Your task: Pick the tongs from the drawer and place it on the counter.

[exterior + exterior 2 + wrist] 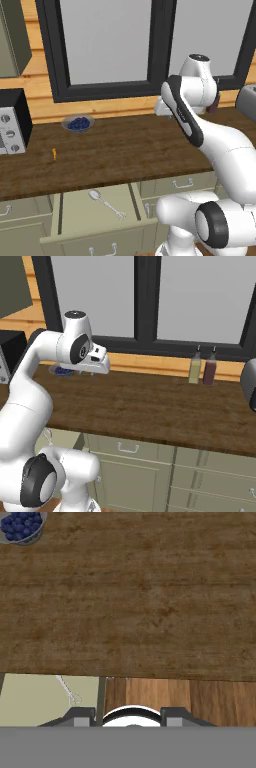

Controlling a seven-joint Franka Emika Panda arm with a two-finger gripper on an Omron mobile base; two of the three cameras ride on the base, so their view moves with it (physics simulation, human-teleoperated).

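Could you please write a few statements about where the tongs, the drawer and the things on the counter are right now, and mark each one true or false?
1. The tongs lie on the floor of the open drawer. True.
2. The gripper is shut on the tongs. False: the tongs lie free in the drawer, and the gripper is up above the counter.
3. A bowl of blueberries stands on the counter near the window. True.
4. The small orange stick lies in the drawer beside the tongs. False: it is on the counter.
5. Two bottles stand on the counter by the window sill. True.
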